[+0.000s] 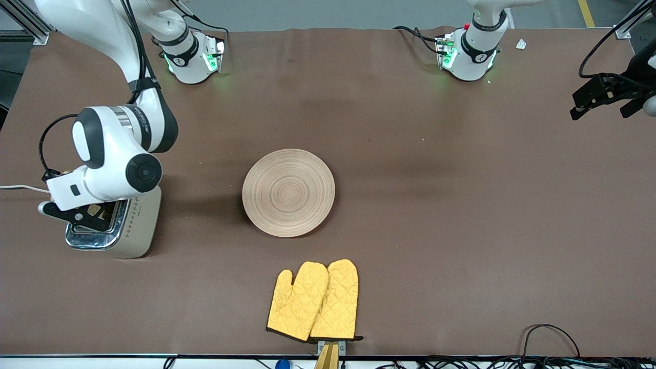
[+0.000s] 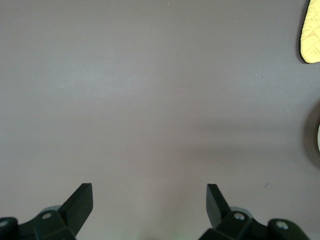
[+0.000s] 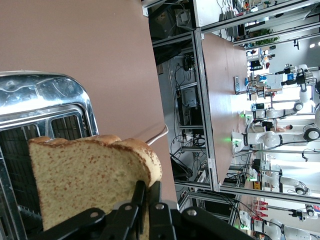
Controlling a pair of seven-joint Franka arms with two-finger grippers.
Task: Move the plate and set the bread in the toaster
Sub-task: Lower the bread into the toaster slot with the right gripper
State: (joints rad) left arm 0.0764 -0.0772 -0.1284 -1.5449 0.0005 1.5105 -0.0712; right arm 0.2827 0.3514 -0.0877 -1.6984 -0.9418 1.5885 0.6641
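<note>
Over the toaster, front view: my right gripper hangs above the chrome top of the toaster, with a bit of the bread showing at its tip.
Toaster, front view: it stands on the bench at the right arm's end, a white cord running off from it toward the bench edge.
Plate, front view: the plate lies flat mid-bench, well apart from the toaster and bare.
Oven mitts, front view: a pair of yellow oven mitts lies nearer the camera than the plate, at the bench edge.
Left arm, front view: my left gripper waits in the air over the left arm's end of the bench.
Left wrist view: my left gripper is spread wide with nothing between its fingers; below it is bare bench, with a corner of an oven mitt at the frame's edge.
Right wrist view: my right gripper is closed on the edge of the bread, pinching the crust.
Bread, right wrist view: the slice is upright at the toaster, its lower part overlapping the dark slots; I cannot tell how far it is in.
</note>
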